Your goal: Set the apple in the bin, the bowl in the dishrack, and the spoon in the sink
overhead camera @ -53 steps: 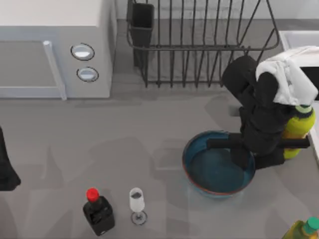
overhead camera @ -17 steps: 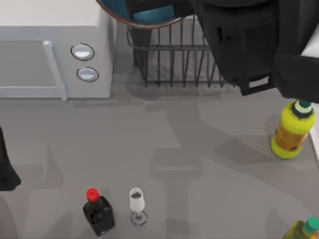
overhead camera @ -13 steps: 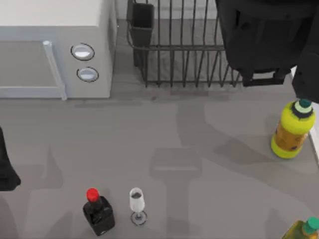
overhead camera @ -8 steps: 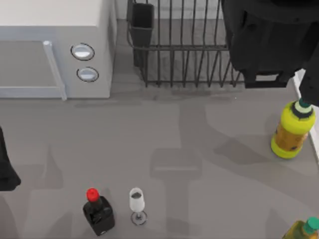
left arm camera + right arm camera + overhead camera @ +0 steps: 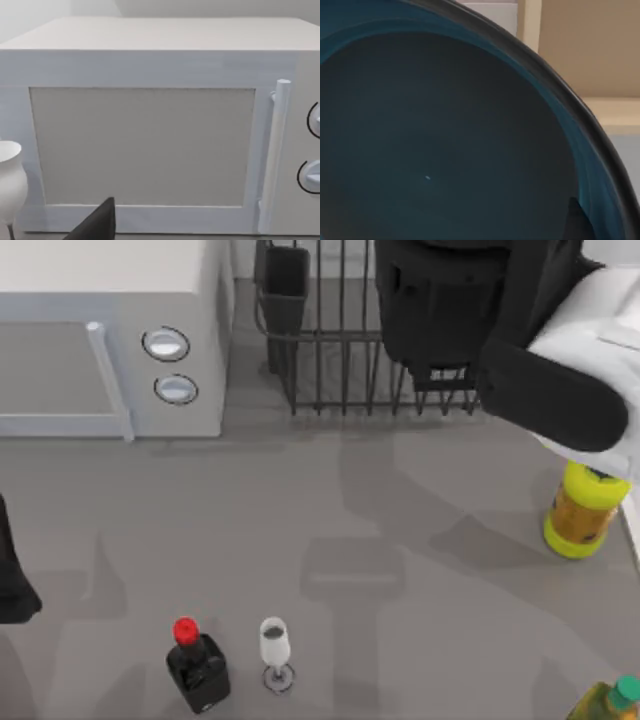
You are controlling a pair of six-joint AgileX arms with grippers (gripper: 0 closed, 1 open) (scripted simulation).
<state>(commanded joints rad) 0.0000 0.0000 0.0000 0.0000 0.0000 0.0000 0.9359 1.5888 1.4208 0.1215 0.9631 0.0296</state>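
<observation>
1. Top view: the right arm's black bulk (image 5: 470, 310) hangs over the black wire dishrack (image 5: 330, 350), beside the white microwave (image 5: 110, 340).
2. Right wrist view: the teal-blue glazed bowl (image 5: 445, 140) sits close before the camera; how the fingers stand, I cannot tell.
3. The left arm (image 5: 12, 580) sits parked, left of the dishrack.

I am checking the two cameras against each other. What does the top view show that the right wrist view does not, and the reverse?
The top view alone shows the table layout: the microwave, the dishrack with the right arm over it, the yellow bottle, the red-capped black bottle and the wine glass. The right wrist view alone shows the bowl, its teal inside seen close up, with a tan frame behind it. Nothing clearly identifiable is shared between them.
</observation>
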